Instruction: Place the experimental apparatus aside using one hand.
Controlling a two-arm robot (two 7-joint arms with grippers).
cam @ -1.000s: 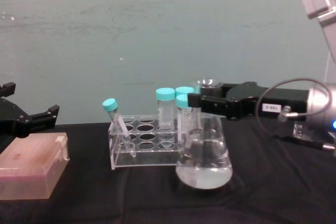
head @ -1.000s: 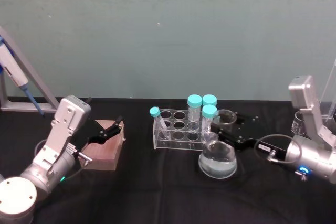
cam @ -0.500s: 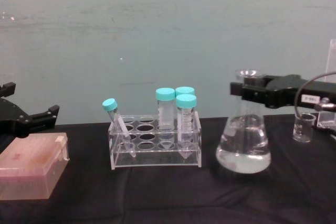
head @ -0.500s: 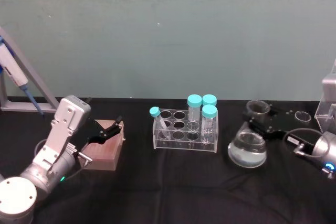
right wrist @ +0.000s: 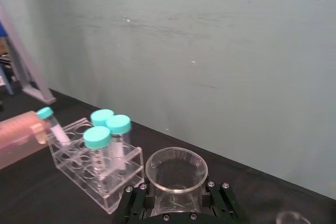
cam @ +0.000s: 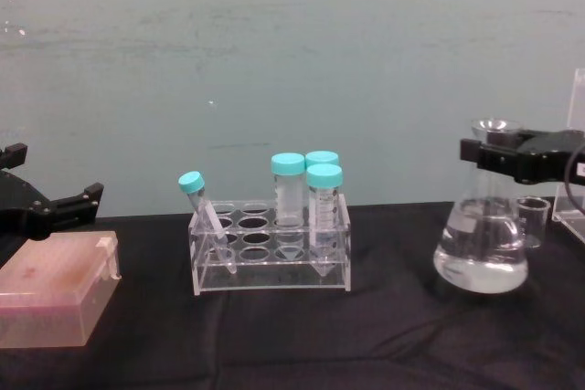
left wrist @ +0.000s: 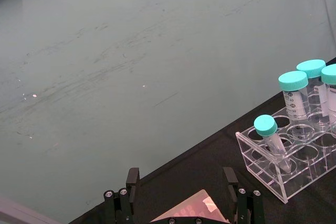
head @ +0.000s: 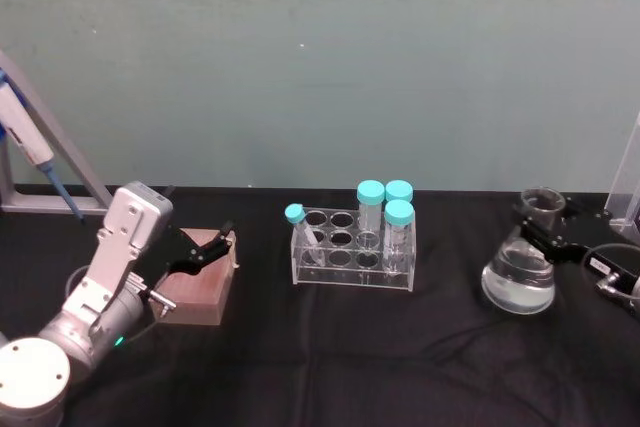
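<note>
My left gripper (head: 222, 244) hangs open over the pink box (head: 198, 287) near the bench's left edge. The tube rack (head: 352, 250) sits in the middle. Near the right edge, my right gripper (cam: 498, 158) is closed around the flask's (cam: 481, 248) neck.

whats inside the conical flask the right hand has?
Clear liquid fills the wide lower part of the conical flask; above it the body and neck look empty. The right hand clamps the neck, covering that band of glass. The open mouth shows no stopper.
</note>
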